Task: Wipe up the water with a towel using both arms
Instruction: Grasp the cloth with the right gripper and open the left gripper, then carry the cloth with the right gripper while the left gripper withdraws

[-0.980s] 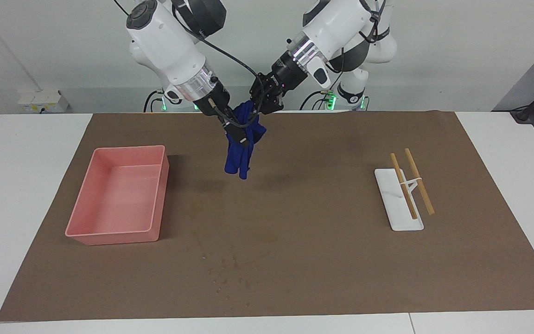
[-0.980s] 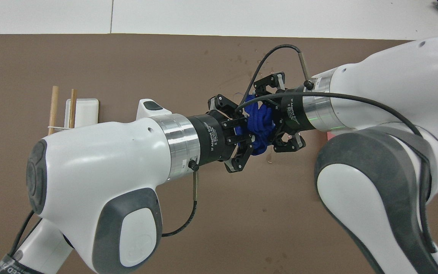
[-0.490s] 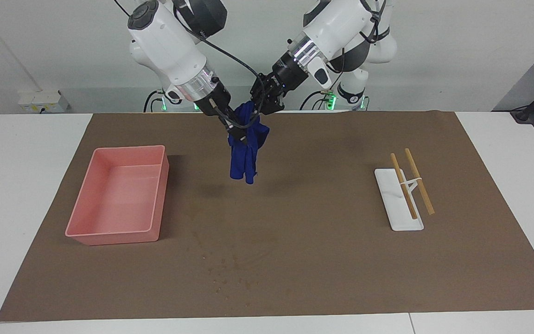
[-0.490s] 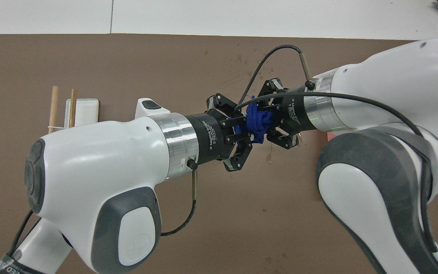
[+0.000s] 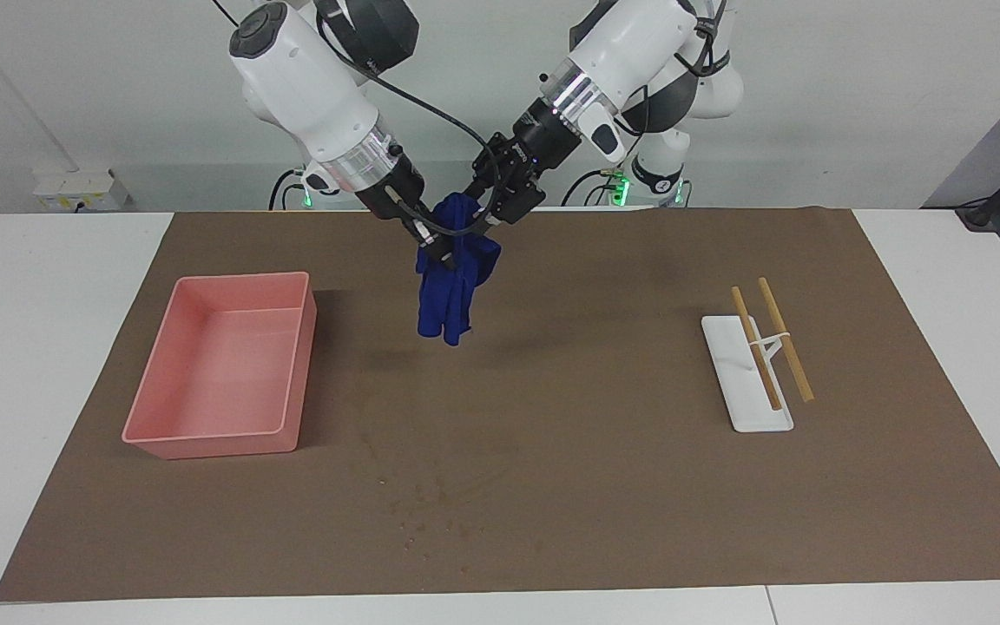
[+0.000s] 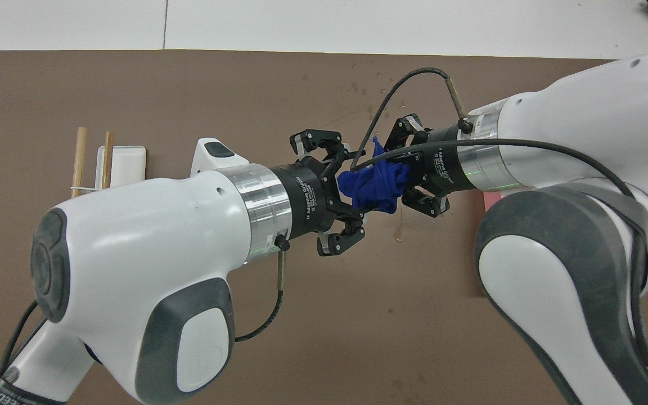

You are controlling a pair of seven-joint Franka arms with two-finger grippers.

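Both arms meet high over the middle of the brown mat, at the robots' end of the counter. The right pincer is clamped on a bunched blue towel, its fingertips buried in the upper folds; from there the cloth hangs straight down in a narrow twisted bundle, its lower end clear of the mat. In the overhead view the same towel shows as a crumpled wad pressed against the right pincer.

The left pincer sits just beside the top of the towel, on the side toward the left arm's end of the counter. In the overhead view the left pincer has its two fingers spread apart, one finger on each side of the wad, and the cloth lies between them rather than being pinched. Whether a fingertip touches the fabric cannot be told.

Below the pincers and farther from the robots, a scatter of small water drops marks the mat. Toward the right arm's end of the counter from the pincers rests a pink rectangular bin, open side up. Toward the left arm's end, well apart from the left pincer, lies a white tray with two wooden sticks laid across it on a small white rest.
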